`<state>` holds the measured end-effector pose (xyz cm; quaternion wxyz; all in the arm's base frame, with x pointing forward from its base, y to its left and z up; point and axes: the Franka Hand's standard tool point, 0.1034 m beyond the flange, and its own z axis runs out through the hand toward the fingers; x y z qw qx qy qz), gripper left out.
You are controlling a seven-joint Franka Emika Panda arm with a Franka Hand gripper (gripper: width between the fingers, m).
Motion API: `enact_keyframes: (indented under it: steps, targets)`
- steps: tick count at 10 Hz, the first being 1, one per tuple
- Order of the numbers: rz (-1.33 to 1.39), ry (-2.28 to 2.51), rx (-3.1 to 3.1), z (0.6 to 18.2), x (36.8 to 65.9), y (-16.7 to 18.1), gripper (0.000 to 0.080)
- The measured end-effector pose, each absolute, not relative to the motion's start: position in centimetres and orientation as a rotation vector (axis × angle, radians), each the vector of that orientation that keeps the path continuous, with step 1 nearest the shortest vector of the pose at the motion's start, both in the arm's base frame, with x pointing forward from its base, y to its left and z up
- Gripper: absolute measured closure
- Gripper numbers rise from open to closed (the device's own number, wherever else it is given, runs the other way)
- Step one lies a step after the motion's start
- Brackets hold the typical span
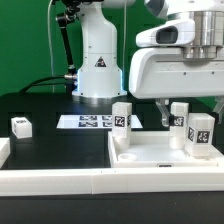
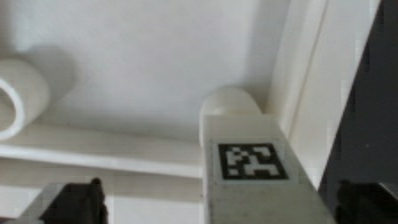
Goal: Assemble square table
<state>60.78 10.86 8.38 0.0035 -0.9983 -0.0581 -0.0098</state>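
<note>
The white square slab lies at the exterior view's front right. Three white tagged legs stand on it: one at its left, one at the back, one at the right. A fourth leg lies loose on the black table at the left. My gripper hangs over the right leg. In the wrist view my gripper is open. That tagged leg stands between the dark fingertips, close to one and clear of the other. A round hollow socket shows on the slab.
The marker board lies flat behind the slab, in front of the robot base. Long white barrier rails run along the front and the left edge.
</note>
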Motion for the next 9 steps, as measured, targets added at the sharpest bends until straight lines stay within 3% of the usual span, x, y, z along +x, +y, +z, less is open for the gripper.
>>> enact_keyframes:
  steps: [8, 9]
  targets:
    - [-0.064, -0.178, -3.121, 8.5, 61.4, 11.9, 0.0173]
    - [-0.064, -0.178, -3.121, 8.5, 61.4, 11.9, 0.0345]
